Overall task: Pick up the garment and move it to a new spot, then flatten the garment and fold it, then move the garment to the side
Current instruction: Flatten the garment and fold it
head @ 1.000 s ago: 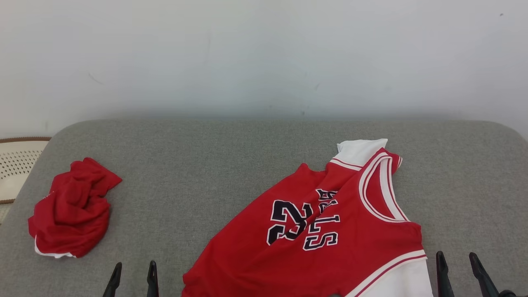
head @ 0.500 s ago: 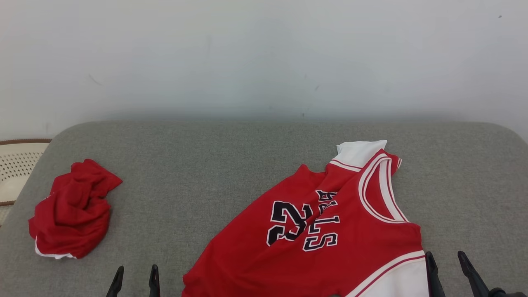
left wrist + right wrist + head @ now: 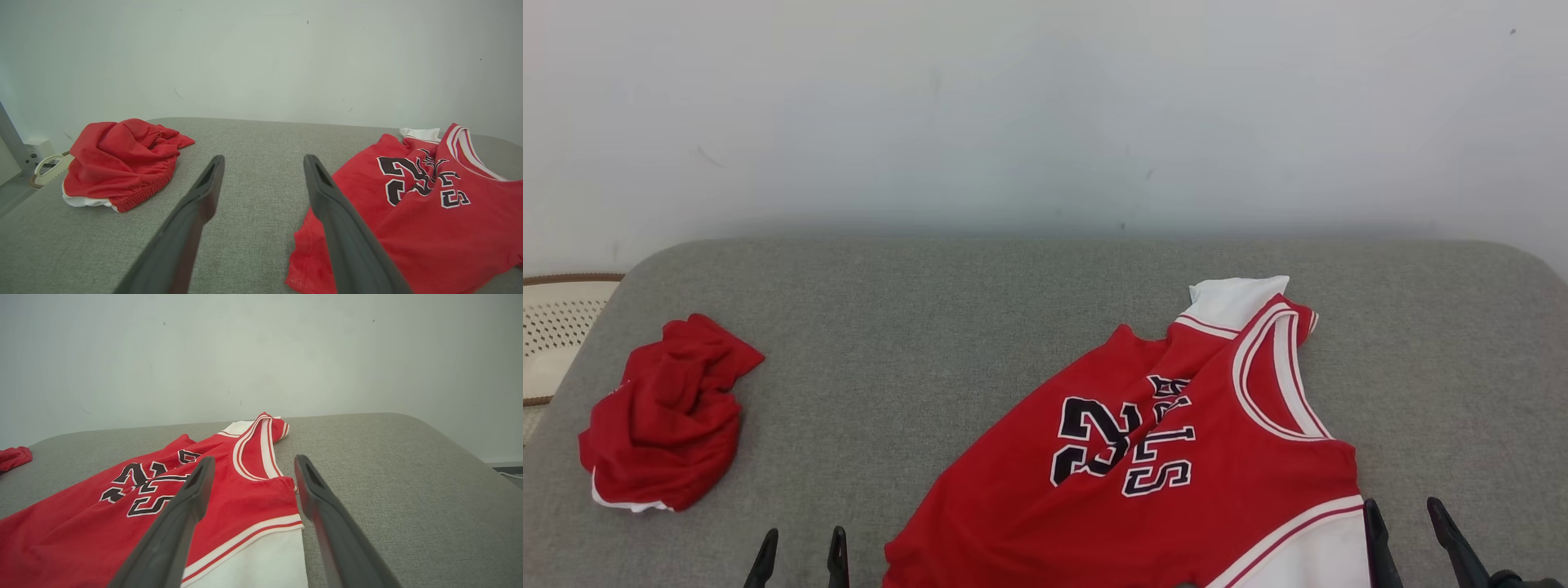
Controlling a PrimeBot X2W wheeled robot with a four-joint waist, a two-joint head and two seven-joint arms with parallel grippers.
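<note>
On grey cushion (image 3: 931,327): red jersey (image 3: 1176,465), black "23", lettering partly creased.

Grey upholstered surface (image 3: 980,327), plain white wall (image 3: 1013,114)

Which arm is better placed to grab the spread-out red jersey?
Right, probably: the open right end effector is beside the white-trimmed edge of the red basketball jersey; the left end effector is farther from its hem.

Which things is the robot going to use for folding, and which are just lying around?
For the job: red jersey, between the open left pincer and open right pincer.
Just lying about: crumpled red shorts, cream basket beside the grey table.
</note>
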